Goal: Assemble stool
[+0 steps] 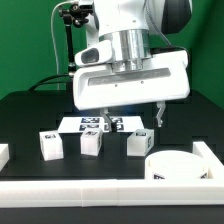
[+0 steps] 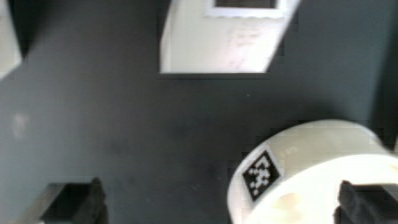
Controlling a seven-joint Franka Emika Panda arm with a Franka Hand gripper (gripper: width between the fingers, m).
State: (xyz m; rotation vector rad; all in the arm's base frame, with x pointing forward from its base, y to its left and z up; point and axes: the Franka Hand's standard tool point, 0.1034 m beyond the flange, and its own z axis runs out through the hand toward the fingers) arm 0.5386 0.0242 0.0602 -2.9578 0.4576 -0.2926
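a row runs across the bench (image 1: 30, 115): first leg (image 1: 48, 145) at the exterior view's left, second leg (image 1: 92, 141) in the middle, third leg (image 1: 137, 143) at its right. the marker board (image 1: 95, 124) lies just behind the second leg. the seat (image 1: 178, 163) sits in front and right of the third leg, seemingly against the border rail (image 1: 90, 192). the end effector (image 1: 132, 118) hangs above the third leg.

My black table (image 1: 25, 115): three legs (image 1: 92, 142) mid-frame, round seat (image 1: 175, 167) lower right, marker board (image 1: 85, 124) behind legs, white rail (image 1: 70, 192) along bottom.
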